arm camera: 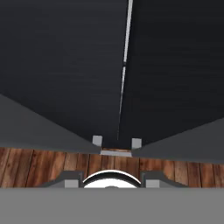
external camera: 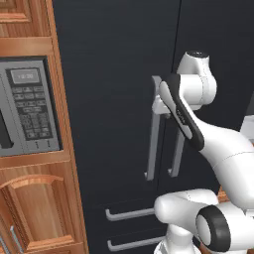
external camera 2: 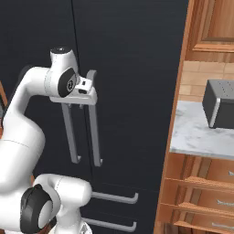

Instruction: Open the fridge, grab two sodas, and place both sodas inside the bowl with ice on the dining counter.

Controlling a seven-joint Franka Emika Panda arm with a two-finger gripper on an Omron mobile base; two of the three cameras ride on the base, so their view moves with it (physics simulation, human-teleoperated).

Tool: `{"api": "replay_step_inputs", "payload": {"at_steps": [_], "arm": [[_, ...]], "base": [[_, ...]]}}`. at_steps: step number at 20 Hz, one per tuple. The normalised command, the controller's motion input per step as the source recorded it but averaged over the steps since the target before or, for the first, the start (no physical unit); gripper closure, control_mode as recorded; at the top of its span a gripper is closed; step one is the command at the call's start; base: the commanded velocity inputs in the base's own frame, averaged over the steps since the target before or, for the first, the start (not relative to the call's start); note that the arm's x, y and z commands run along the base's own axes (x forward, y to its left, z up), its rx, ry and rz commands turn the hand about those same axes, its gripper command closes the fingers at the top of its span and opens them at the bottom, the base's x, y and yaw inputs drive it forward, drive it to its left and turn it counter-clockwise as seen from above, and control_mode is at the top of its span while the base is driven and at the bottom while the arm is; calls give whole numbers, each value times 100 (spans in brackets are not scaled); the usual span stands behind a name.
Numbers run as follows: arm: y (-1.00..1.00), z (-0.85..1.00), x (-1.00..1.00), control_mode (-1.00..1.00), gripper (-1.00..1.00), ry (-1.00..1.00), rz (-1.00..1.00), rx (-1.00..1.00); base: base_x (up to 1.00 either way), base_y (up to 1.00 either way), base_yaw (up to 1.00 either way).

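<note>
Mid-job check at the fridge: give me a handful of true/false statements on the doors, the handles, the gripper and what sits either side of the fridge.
1. Both upper doors of the fridge are shut. True.
2. The gripper is at the top of the handles. True.
3. A soda can is held in the gripper. False: no can is in sight; the gripper is at the handle bars.
4. A microwave is set into the wooden cabinets left of the fridge. True.
5. One of the lower drawers is pulled out. False: both sit flush.
6. The marbled countertop right of the fridge holds a bowl. False: a dark box-shaped appliance stands there.
</note>
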Motion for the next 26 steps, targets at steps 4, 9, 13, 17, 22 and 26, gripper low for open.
{"api": "replay_step_inputs", "payload": {"at_steps": [4,9,13,17,22,26], "arm": [[0,0,0,100,-100,0,0,0],[0,0,0,100,-100,0,0,0],[0,0,0,100,-100,0,0,0],[0,0,0,100,-100,0,0,0],[0,0,0,100,-100,0,0,0],[0,0,0,100,-100,0,0,0]], "base": [[-32,-1,0],[-76,-7,0],[-50,-25,0],[-9,-38,1],[-3,-20,1],[0,0,0]]}}
